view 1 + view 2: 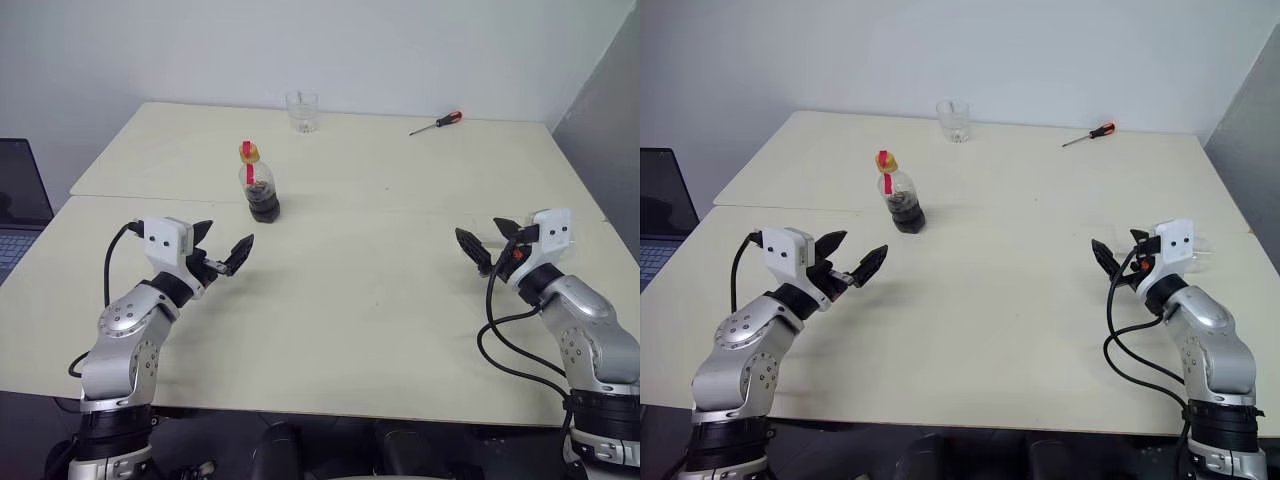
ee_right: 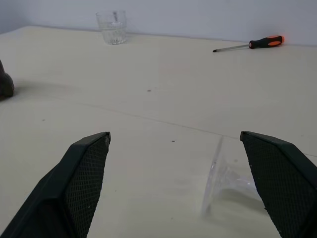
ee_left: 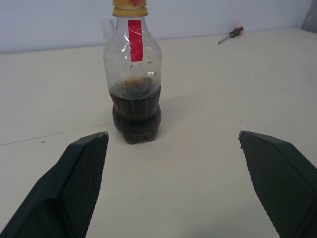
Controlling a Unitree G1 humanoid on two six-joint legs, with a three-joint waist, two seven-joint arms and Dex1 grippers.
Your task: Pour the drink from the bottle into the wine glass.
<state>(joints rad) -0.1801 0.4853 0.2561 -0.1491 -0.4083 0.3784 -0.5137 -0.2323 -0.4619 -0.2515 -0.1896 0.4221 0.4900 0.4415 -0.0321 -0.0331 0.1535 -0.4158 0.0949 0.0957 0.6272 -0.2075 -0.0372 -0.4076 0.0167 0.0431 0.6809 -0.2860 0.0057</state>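
The bottle is showing clear plastic, a yellow cap, a red label strip and the dark brown drink. The table is looking pale cream. The screwdriver is wearing an orange-and-black handle. The tumbler is appearing clear.

On the table stands one bottle, holding one small portion of dark drink. There is one wine glass, lying on its side, and one short clear tumbler. One screwdriver with an orange and black handle lies there too. One laptop shows at the edge. That makes two drinking glasses in all, one stemmed and one stemless. Two grippers count as well: the left gripper and the right gripper.
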